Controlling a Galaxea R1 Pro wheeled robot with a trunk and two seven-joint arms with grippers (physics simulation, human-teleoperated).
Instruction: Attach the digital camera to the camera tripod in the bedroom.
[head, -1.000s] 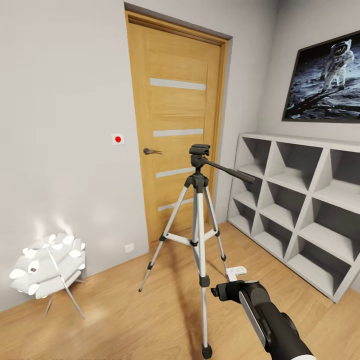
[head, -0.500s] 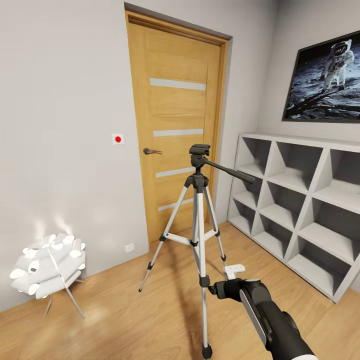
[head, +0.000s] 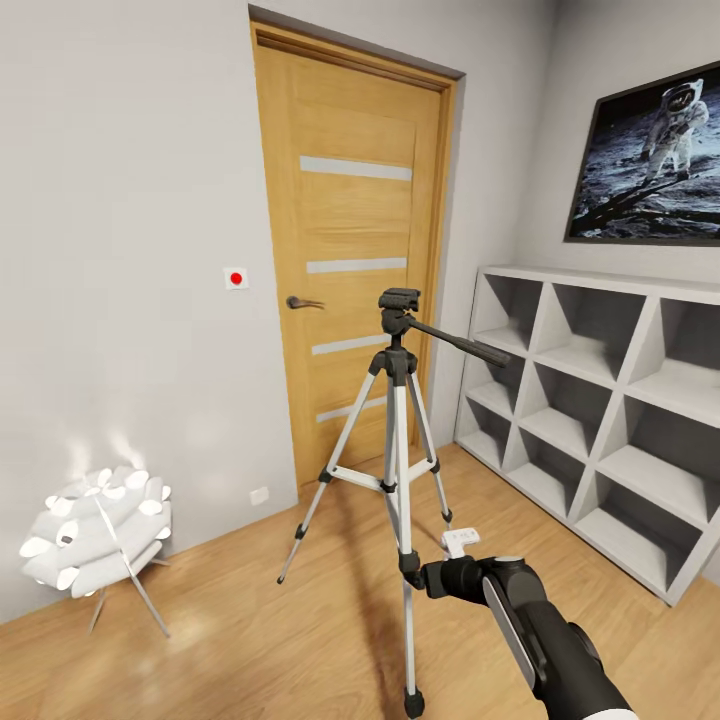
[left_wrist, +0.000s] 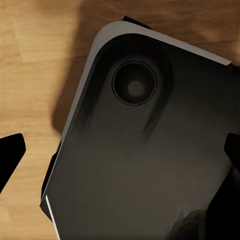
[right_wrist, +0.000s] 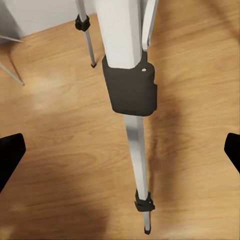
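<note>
The camera tripod (head: 397, 420) stands on the wood floor in front of the door, silver legs spread, black head (head: 399, 300) bare on top, pan handle (head: 462, 344) pointing right. My right gripper (head: 417, 578) is low, right beside the black joint (head: 408, 563) of the front leg. In the right wrist view that leg and its joint (right_wrist: 131, 85) run between the open fingers of the right gripper (right_wrist: 120, 152), which touch nothing. My left gripper (left_wrist: 120, 152) is open above a dark rounded body (left_wrist: 140, 165) over the floor. The digital camera is out of view.
A wooden door (head: 355, 220) is shut behind the tripod. A white cube shelf (head: 600, 410) lines the right wall under a framed moon picture (head: 650, 160). A white-ball floor lamp (head: 95, 535) stands at the left. Wood floor (head: 250, 640) lies open in front.
My right gripper has slid a little to the left, closer to the tripod's front leg joint. The tripod and the view have not moved.
</note>
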